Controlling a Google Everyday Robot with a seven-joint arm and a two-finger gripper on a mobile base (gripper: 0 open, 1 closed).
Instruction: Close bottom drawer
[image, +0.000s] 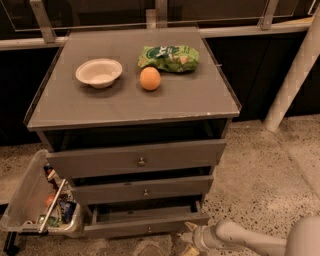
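Observation:
The bottom drawer (147, 227) is the lowest of three in the grey-brown cabinet (135, 102). It stands partly open, with a narrow strip of its dark inside showing behind the front panel and its small knob (148, 230). My gripper (189, 239) is low at the bottom edge of the view, just right of and in front of the drawer front's right corner, on a white arm (240, 239) that comes in from the bottom right. The middle drawer (142, 190) and the top drawer (137, 159) also stand slightly out.
On the cabinet top are a white bowl (99, 72), an orange (150, 78) and a green snack bag (168, 58). A clear plastic bin (37, 200) with clutter leans at the cabinet's lower left. A white post (295, 75) stands at the right. The floor is speckled.

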